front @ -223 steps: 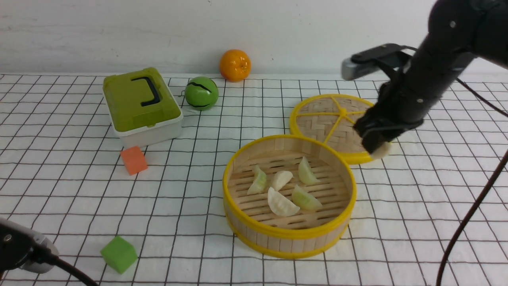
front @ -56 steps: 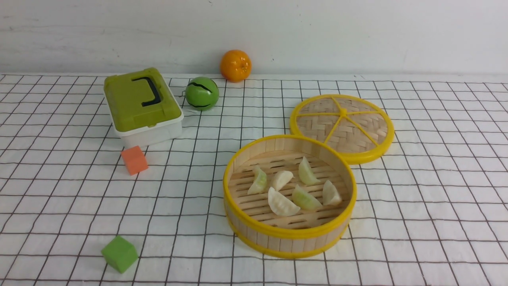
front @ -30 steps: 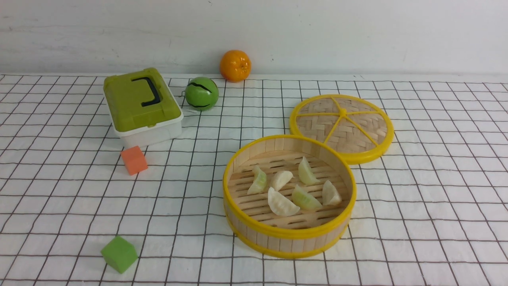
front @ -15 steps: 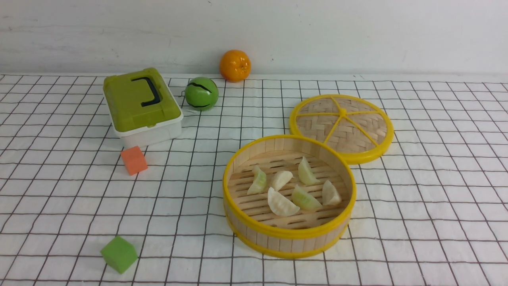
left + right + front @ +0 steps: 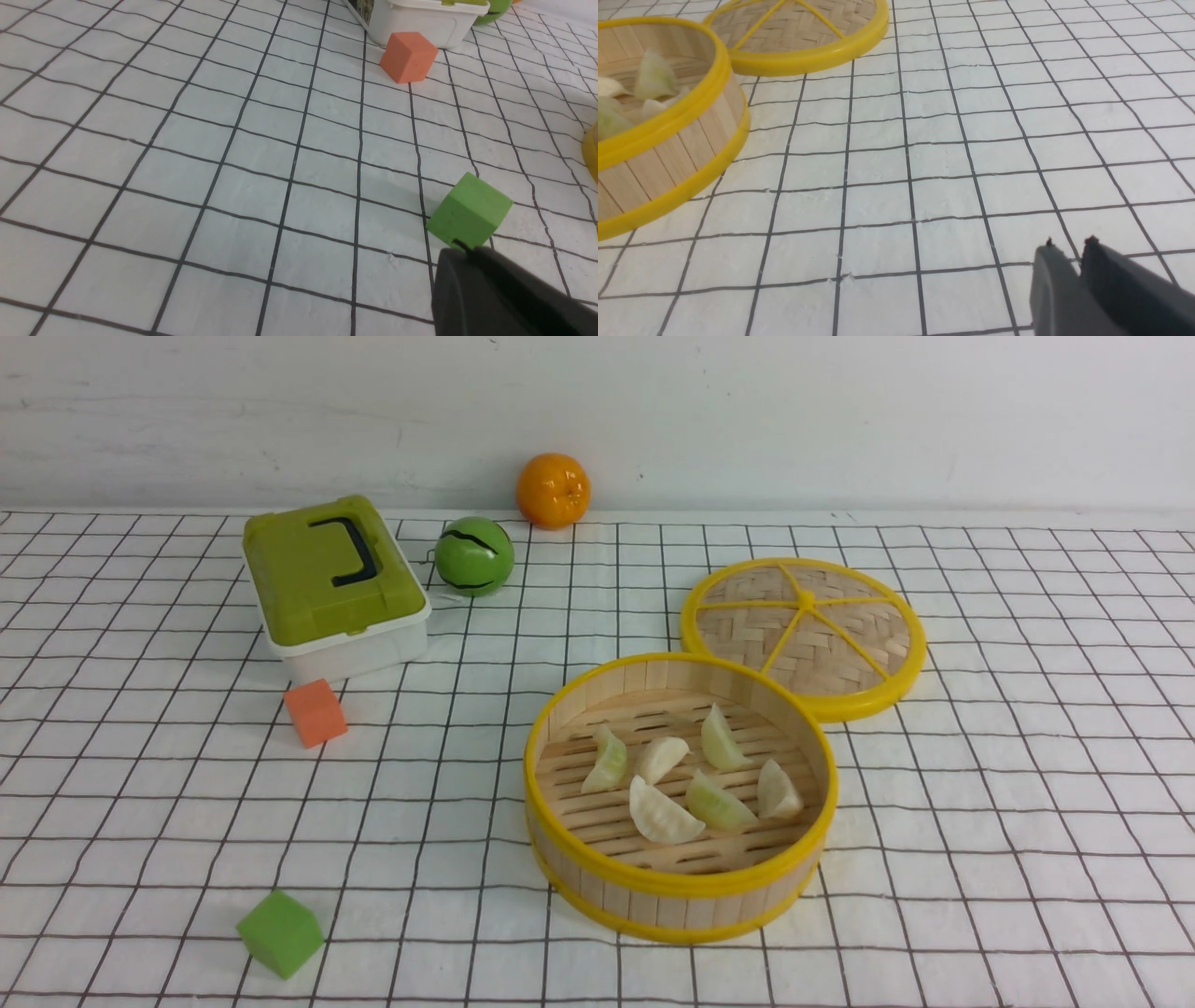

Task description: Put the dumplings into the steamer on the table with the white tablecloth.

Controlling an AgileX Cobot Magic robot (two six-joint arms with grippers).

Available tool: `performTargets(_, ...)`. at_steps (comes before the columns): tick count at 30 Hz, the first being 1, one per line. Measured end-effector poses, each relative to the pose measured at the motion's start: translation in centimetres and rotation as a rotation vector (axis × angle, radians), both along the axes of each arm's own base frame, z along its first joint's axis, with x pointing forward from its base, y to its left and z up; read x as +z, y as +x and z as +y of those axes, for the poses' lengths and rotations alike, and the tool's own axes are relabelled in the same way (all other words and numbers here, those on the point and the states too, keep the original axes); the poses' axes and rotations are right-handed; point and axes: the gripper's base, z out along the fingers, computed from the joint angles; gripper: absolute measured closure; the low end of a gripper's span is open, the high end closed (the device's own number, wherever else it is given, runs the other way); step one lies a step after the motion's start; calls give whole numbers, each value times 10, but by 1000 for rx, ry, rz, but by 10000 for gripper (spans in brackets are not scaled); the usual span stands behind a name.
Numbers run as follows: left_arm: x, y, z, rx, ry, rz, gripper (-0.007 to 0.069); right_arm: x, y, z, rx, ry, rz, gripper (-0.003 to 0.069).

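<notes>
The left gripper (image 5: 460, 249) was pressed together, holding nothing, its dark tip low over the white tablecloth (image 5: 196, 140) just beside a green cube (image 5: 469, 217). An orange cube (image 5: 408, 57) lay farther off, near the foot of a white box (image 5: 416, 21).

The right gripper (image 5: 1069, 247) showed two dark fingertips (image 5: 1048, 261) with only a narrow slit between them and nothing in that slit; it sat over bare cloth, well apart from the steamer (image 5: 668, 158). Neither arm appeared in the front view.

The steamer (image 5: 681, 887) stood upright on the table (image 5: 1027, 821), right of centre. All six dumplings (image 5: 663, 812) lay inside on its slatted floor, grouped near the middle, two of them pale green. The woven lid (image 5: 805, 635) lay flat behind the steamer, its rim touching or nearly touching the basket wall.

To the left stood a green-lidded box (image 5: 331, 583), with a green ball (image 5: 474, 555) beside it and an orange (image 5: 554, 490) by the wall.
</notes>
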Motion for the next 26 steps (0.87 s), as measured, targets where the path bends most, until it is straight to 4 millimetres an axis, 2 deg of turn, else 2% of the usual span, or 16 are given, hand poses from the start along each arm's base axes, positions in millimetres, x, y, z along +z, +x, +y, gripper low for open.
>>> performTargets(26, 0, 0, 0, 0, 0, 0, 615, 0, 0, 0, 0, 0, 0, 545)
